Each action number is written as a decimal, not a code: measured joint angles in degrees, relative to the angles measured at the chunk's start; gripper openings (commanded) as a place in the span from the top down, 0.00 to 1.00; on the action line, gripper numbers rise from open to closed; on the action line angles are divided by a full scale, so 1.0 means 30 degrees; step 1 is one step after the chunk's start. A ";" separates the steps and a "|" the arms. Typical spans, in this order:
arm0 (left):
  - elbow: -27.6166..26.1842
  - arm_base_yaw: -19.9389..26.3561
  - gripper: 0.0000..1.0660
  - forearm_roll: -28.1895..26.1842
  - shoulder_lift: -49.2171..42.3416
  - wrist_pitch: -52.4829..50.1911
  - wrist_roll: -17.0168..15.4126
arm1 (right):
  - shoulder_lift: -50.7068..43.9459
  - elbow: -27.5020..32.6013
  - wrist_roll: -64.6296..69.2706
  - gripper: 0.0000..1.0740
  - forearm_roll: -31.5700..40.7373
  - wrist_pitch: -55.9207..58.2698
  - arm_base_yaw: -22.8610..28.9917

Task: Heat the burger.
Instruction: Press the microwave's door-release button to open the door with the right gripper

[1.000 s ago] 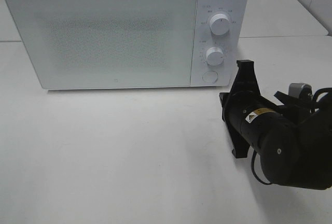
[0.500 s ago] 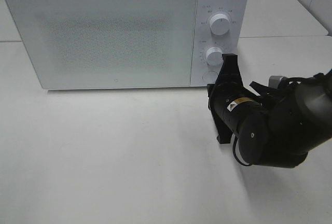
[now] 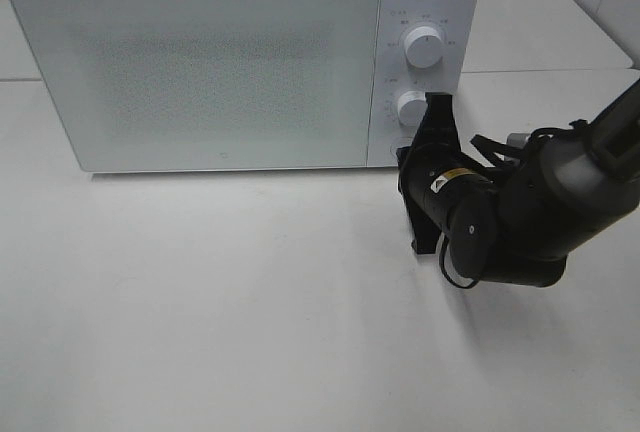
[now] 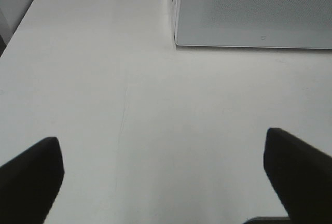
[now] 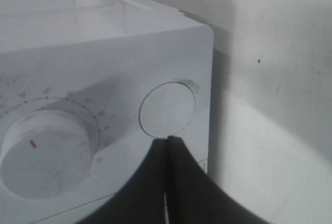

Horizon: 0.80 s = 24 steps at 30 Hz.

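The burger is out of view. A white microwave [image 3: 200, 62] stands at the back of the table with its door shut. My right gripper [image 3: 405, 157] is shut and empty, up against the lower right of the control panel. In the right wrist view its closed tips [image 5: 168, 140] sit at the lower rim of the round button [image 5: 167, 110]; whether they touch it I cannot tell. My left gripper [image 4: 166, 182] shows only in the left wrist view, open and empty, with its fingers [image 4: 31, 177] wide apart over bare table in front of the microwave [image 4: 254, 11].
Two white knobs, an upper knob [image 3: 424, 48] and a lower knob [image 3: 412, 107], sit above the button; the lower knob [image 5: 46, 146] also shows beside it in the right wrist view. The white table [image 3: 220, 292] spreads in front of the microwave. A second table surface lies behind.
The right arm has swung left and toward the microwave, bringing its shut gripper from beside the panel up to the round button. The microwave door stays shut.
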 measured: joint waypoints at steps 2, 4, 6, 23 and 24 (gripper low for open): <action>0.0000 0.0000 0.06 0.0000 0.0000 0.0000 0.0000 | 0.0191 -0.0229 0.0095 1.00 -0.0057 0.0000 -0.0057; 0.0000 0.0000 0.06 0.0000 0.0000 0.0000 0.0000 | 0.0306 -0.0286 0.0134 1.00 -0.0057 0.0000 -0.0095; 0.0000 0.0000 0.06 0.0000 0.0000 0.0000 0.0000 | 0.0668 -0.0745 0.0191 1.00 -0.0153 0.0000 -0.0306; 0.0000 0.0000 0.06 0.0000 0.0000 0.0000 0.0000 | 0.1318 -0.1910 0.0191 1.00 -0.0038 0.0458 -0.0802; 0.0000 0.0000 0.06 0.0000 0.0000 0.0000 0.0000 | 0.1471 -0.2082 0.0172 1.00 -0.0038 0.0554 -0.0802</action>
